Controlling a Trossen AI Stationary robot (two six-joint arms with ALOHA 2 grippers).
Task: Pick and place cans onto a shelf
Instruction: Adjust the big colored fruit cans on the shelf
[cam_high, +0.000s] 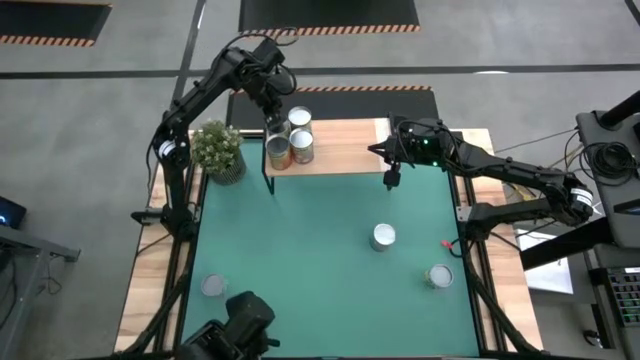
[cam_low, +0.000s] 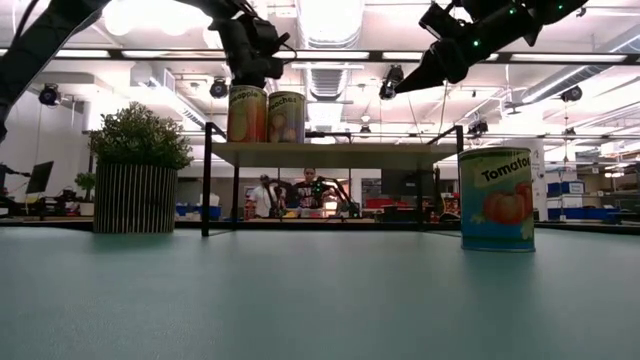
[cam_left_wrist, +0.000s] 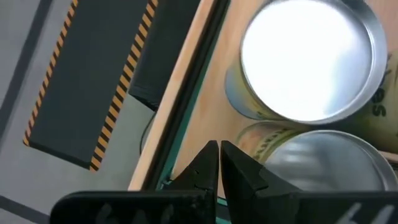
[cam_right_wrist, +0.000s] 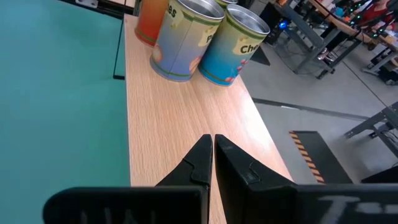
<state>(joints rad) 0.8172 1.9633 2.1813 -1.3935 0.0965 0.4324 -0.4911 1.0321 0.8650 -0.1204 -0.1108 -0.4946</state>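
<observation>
Cans first: we count four small metal cylinders with silvery round tops (cam_high: 291, 139) grouped at the left end of the low light-wood shelf on thin black legs (cam_high: 350, 158), which stands at the far edge of the green tabletop (cam_high: 300, 250). In the right wrist view three of these show an orange label, a pale peach-printed label and a blue label, standing close together. Three more cans stand on the tabletop: a blue "Tomato" can (cam_high: 384, 237) near the middle-right, a greenish-sided can (cam_high: 439, 276) closer to the right edge, and a plain silvery-topped can (cam_high: 213, 287) near the front left corner.

We see the left pincer (cam_high: 271, 120) above the shelf's left end, just over the grouped cans; its wrist view shows its two dark fingers (cam_left_wrist: 200, 169) pressed together, holding nothing, with two can tops right below. The right pincer (cam_high: 388, 180) hangs at the shelf's front edge toward its right end, well apart from the cans; its fingers (cam_right_wrist: 199, 163) are likewise closed tip to tip and empty.

A potted green plant in a ribbed grey pot (cam_high: 219, 150) stands just left of the shelf.
</observation>
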